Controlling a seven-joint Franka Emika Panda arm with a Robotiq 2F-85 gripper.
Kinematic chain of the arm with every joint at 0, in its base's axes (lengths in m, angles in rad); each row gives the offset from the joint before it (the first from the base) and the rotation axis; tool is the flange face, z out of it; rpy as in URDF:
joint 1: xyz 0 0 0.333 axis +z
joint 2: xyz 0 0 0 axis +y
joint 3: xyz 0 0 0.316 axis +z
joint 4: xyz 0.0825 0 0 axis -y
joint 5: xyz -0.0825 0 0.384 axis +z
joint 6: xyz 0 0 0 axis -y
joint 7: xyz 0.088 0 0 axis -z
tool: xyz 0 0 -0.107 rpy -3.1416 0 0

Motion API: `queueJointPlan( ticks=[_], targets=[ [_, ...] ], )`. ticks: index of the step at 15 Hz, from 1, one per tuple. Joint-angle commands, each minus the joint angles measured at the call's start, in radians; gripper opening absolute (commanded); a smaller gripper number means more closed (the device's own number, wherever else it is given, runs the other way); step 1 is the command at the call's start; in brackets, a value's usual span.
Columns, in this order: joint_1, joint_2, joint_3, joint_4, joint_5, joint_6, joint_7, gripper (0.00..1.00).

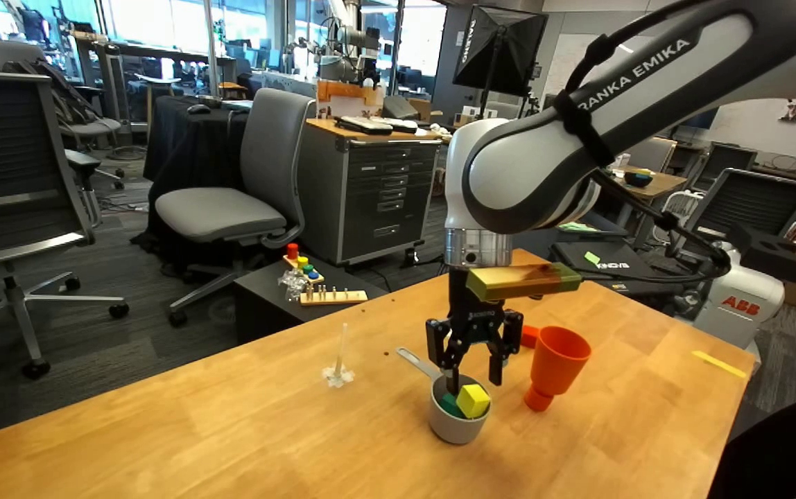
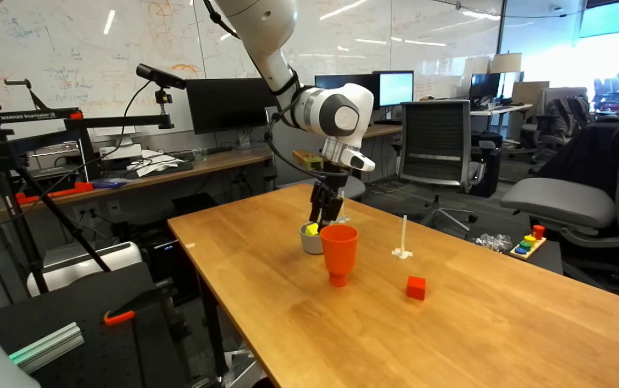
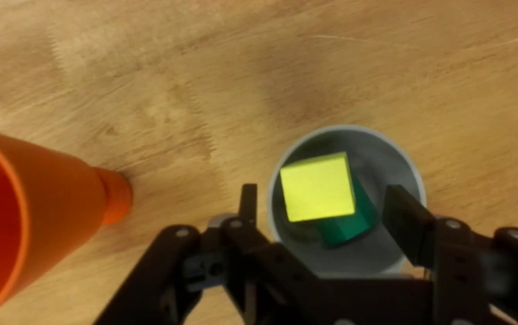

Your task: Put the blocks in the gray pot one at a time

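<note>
The gray pot (image 1: 455, 426) stands on the table and also shows in the wrist view (image 3: 414, 171). The yellow block (image 3: 317, 187) lies tilted inside it, on top of the dark green block (image 3: 347, 228), which is partly covered. A red block (image 2: 415, 288) lies on the table beyond the cup from the pot. My gripper (image 1: 474, 381) is open and points down at the pot. In the wrist view its fingertips (image 3: 322, 201) are apart from the yellow block, one over the pot's inside and one outside the rim. It holds nothing.
A tall red-orange cup (image 1: 557, 364) stands close beside the pot, on the wrist view's left side. The pot's handle (image 1: 417, 362) points away from the exterior camera. Thin upright pegs (image 2: 404, 237) are taped to the wooden table (image 2: 266, 269).
</note>
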Motion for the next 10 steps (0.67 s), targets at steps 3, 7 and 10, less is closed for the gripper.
queueJointPlan(
  ticks=[3,7,10],
  targets=[
    [-0.005,-0.092,-0.098,-0.032,-0.102,0.012,0.049,1.00],
    [-0.045,-0.146,-0.170,-0.022,-0.151,0.015,0.071,1.00],
    [-0.091,-0.159,-0.199,-0.003,-0.149,-0.002,0.093,1.00]
  ],
)
